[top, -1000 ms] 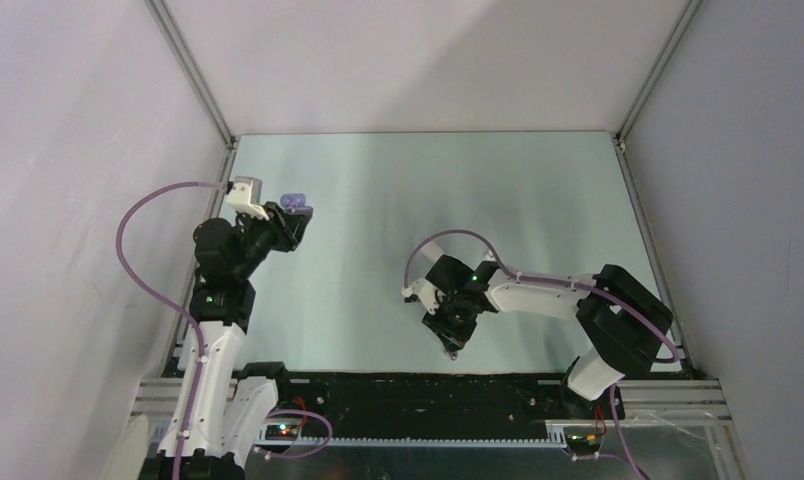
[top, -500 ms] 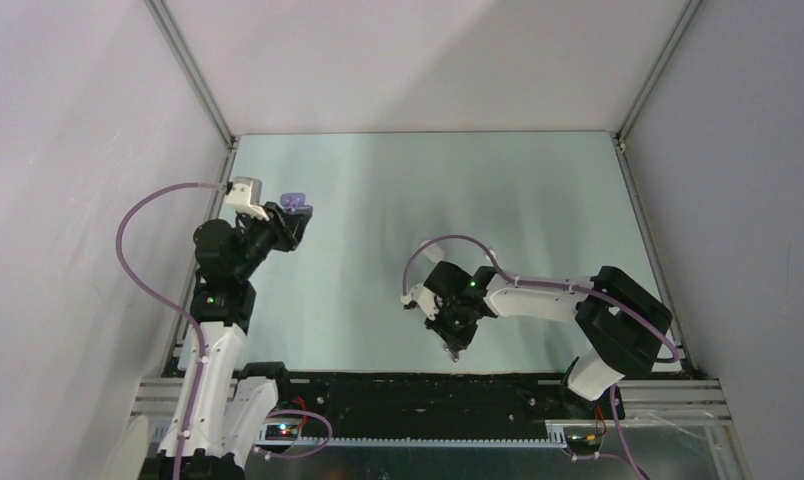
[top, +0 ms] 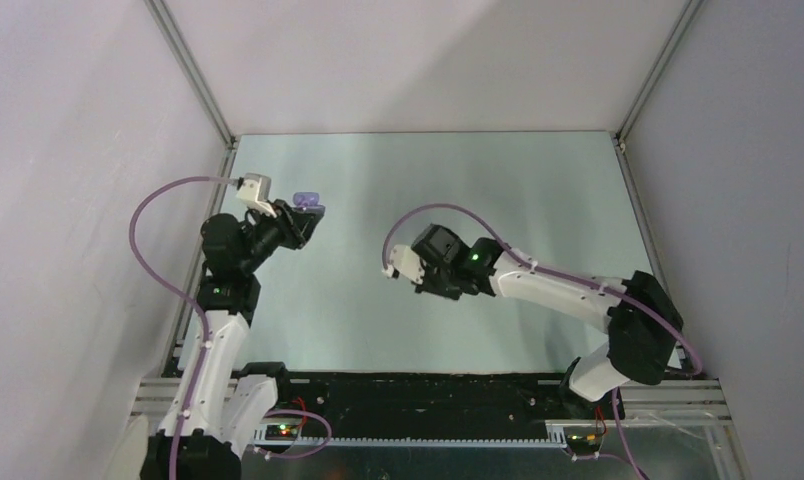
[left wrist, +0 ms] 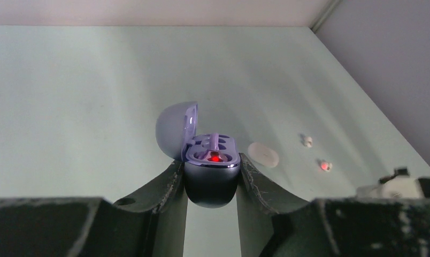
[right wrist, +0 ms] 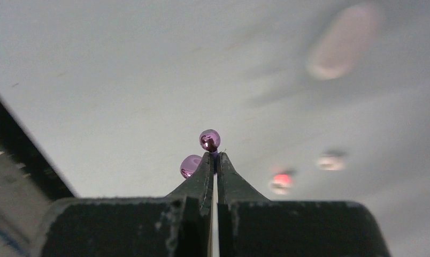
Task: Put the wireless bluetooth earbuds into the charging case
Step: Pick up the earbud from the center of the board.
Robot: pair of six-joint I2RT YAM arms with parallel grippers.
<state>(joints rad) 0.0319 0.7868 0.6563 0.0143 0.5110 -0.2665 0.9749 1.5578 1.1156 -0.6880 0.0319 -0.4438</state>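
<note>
Fingers (left wrist: 159,193) of the left gripper (left wrist: 211,160) were closed narrowly on the small glossy oval charging case (left wrist: 212,187), lilac-grey outside and purple inside, and pressed it from both sides. The case stood upright between them, held above the left part of the pale green table (left wrist: 68,96). Its rounded lid (left wrist: 173,128) was open and leaned to the left. Inside the case a small red light (left wrist: 215,158) glowed, and a thin purple piece (left wrist: 214,140) stood just behind it; I could not tell what this piece was.

On the table beyond the case and to its right lay a flat white oval disc (left wrist: 263,154). Further right lay a tiny white rounded piece (left wrist: 307,141) and, a little apart from it, a second tiny white piece (left wrist: 324,166) with a reddish glow.

The right gripper (right wrist: 213,156) hung over the middle of the table, well apart from the case and to the right of it. Its jaws were pressed together with almost no gap, and their tips pinched a tiny glossy purple earbud (right wrist: 209,140). The bud stuck out past the tips, and a second rounded purple part (right wrist: 190,166) showed just to the left of the fingers.
</note>
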